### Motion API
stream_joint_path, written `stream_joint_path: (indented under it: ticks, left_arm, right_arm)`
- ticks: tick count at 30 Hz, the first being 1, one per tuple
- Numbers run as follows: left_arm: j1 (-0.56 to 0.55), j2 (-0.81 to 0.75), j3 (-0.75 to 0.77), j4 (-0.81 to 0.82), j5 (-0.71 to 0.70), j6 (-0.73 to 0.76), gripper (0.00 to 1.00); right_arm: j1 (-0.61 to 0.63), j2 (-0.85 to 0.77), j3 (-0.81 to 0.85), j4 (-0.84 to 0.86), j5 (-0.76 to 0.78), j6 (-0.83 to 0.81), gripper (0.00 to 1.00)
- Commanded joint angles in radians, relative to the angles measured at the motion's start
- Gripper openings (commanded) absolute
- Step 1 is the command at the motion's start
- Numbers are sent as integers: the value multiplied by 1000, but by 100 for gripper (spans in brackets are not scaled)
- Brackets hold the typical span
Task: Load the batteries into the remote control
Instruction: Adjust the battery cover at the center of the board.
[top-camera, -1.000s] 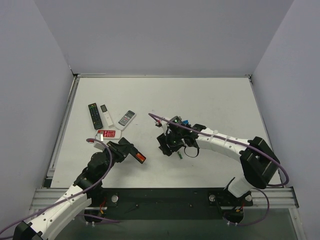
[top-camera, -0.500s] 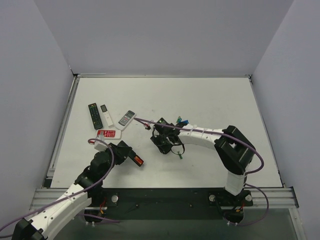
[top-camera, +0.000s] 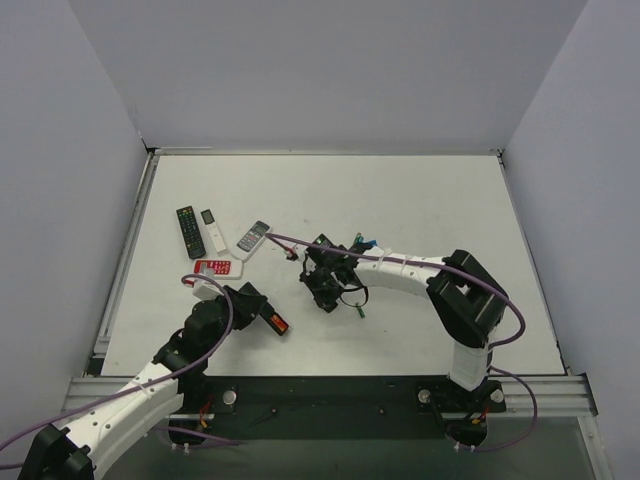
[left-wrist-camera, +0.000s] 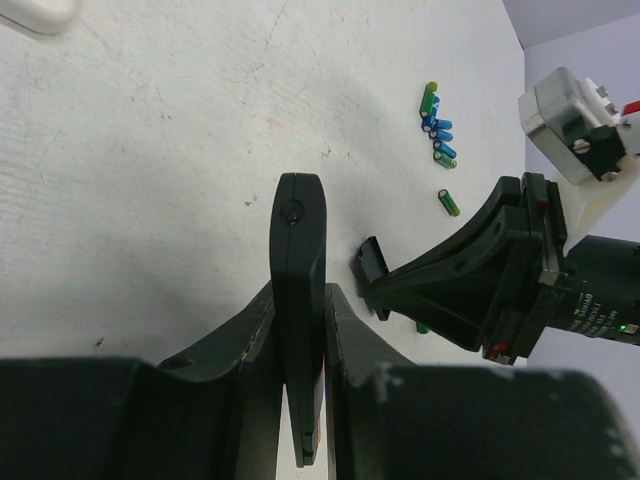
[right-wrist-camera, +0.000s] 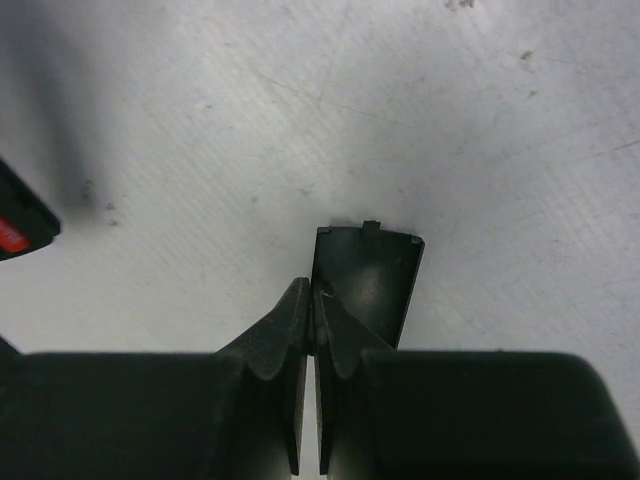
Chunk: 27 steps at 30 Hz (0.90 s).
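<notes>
Top view, left to right. At the far left of the white table (top-camera: 420, 200) lie four spare remotes: a black remote with buttons (top-camera: 190, 231), a slim white one (top-camera: 213, 230), a red-and-white one (top-camera: 213, 268) and a grey-white one (top-camera: 253, 236). Their markings are too small to read. Nearer the front, the left gripper (left-wrist-camera: 300, 292) is clamped on the remote control (left-wrist-camera: 298, 230), a slim plain black bar held on edge, its end showing orange-red. Just right of it, the right gripper (right-wrist-camera: 312, 300) has its jaws closed together at the left edge of the small black cover (right-wrist-camera: 368, 275); whether they nip it is unclear. Further right lie blue and green batteries (left-wrist-camera: 437, 130), with one green cell (left-wrist-camera: 449, 202) apart.
</notes>
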<state>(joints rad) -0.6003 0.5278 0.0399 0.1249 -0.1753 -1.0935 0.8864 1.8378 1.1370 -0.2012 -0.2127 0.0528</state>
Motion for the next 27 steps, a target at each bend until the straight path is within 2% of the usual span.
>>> stream_joint_path:
  ticks: [1,6,10,14,23,27]
  left_arm:
    - [5,-15,-25,85,17,29,0]
    - [5,-26,-26,91,23,32,0]
    - [5,-25,-28,90,28,29,0]
    - [5,-25,-26,91,33,27,0]
    - [5,-26,-26,88,34,26,0]
    - [5,-34,-29,84,37,21,0]
  right_arm:
    - [-30,-122,-6,11,-223,41,0]
    - [-108,-166,-81,165,-445,183,0]
    - [-178,-126,-144,308,-618,309,0]
    - [-211,-77,-194,479,-715,436,0]
    - [-294,40,-233,698,-789,628,0]
    - [-342,77,-256,721,-772,645,2]
